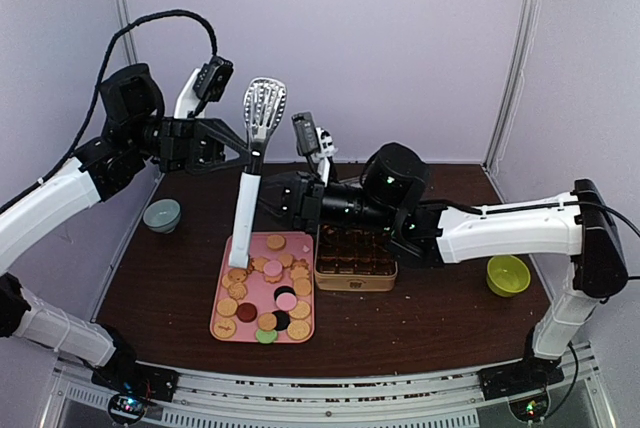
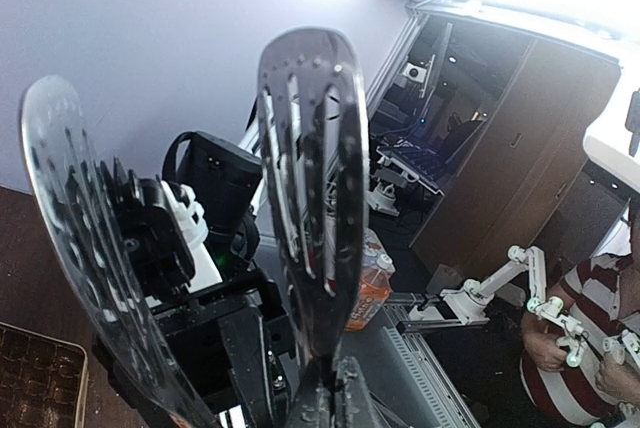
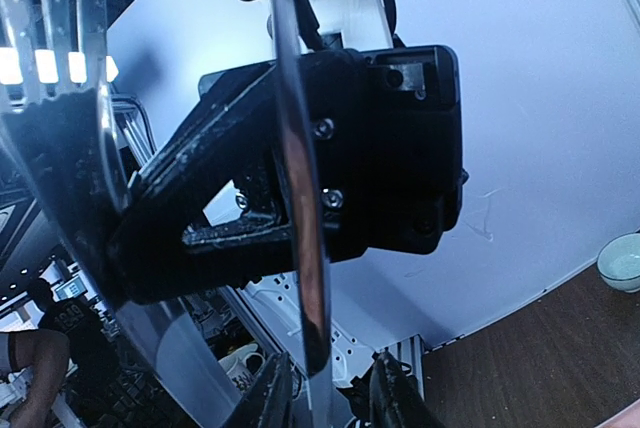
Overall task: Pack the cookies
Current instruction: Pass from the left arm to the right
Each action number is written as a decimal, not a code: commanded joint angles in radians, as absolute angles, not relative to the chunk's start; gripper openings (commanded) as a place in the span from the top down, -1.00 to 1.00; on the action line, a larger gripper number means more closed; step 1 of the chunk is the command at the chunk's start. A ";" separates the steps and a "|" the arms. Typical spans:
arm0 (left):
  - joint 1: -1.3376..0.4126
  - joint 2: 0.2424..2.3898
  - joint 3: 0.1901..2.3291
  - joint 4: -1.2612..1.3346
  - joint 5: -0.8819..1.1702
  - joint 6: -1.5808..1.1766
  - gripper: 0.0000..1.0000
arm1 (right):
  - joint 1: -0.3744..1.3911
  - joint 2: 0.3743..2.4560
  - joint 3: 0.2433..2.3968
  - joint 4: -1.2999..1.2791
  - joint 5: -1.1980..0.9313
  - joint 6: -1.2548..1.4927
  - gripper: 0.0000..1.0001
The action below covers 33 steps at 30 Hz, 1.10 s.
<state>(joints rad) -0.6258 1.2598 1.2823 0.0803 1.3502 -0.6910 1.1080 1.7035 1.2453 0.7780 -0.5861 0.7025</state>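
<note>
The cookies (image 1: 272, 270), mostly round and tan with some pink, black, dark red and green, lie on a pink tray (image 1: 222, 333). Metal tongs (image 1: 262, 113) with a white handle stand upright over the tray's far left corner, slotted blades up. My left gripper (image 1: 243, 153) is shut on the thin neck under one blade (image 2: 310, 178), pinching it at the left gripper (image 2: 340, 398). My right gripper (image 1: 268, 193) reaches in from the right at the handle's top. One tongs arm (image 3: 300, 198) passes between the right gripper (image 3: 332, 393), whose fingers (image 3: 268, 393) stand apart with gaps showing.
A gold tin (image 1: 355, 278) of brown paper cups sits right of the tray, under my right forearm. A grey bowl (image 1: 162, 215) stands far left and a yellow-green bowl (image 1: 508, 275) at the right. White walls close in behind.
</note>
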 commanded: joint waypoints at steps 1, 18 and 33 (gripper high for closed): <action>-0.634 1.234 1.275 0.140 1.369 -0.702 1.00 | 1.096 1.755 1.314 0.845 -0.658 0.767 0.43; -0.634 1.218 1.280 0.136 1.378 -0.698 1.00 | 1.062 1.826 1.345 1.036 -0.660 0.914 1.00; -0.561 1.177 1.401 -0.272 1.340 -0.322 1.00 | 1.007 1.746 1.075 1.351 -0.522 0.992 1.00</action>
<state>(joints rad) -0.6209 1.2510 1.2915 -0.1688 1.2671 -0.5106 1.0660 1.8118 1.1423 1.1580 -0.5674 0.9627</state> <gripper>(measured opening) 0.008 0.043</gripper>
